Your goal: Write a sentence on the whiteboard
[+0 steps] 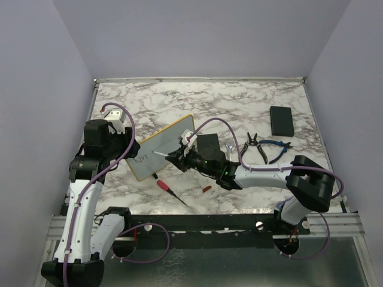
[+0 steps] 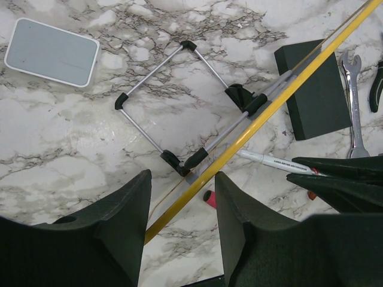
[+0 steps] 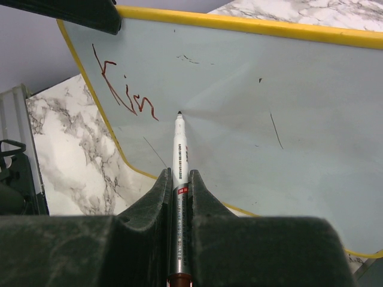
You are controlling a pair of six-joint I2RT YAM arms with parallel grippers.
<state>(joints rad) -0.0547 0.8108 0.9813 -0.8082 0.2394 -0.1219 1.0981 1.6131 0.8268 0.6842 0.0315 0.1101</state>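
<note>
Table (image 1: 239,101): marbled; whiteboard (image 1: 161,152) tilted centre-left.
Right end effector (image 3: 179,174): clenched on marker (image 3: 179,143); light, steady pressure advised.
Left end effector (image 2: 182,176): astride board edge; grip cannot be told.

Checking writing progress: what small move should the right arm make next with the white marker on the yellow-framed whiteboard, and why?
Probably stroke the white marker rightward to start the next letter. The right gripper clamps it, its tip sits at the yellow-framed whiteboard just right of the few reddish handwritten strokes, and most of the face is blank.
</note>
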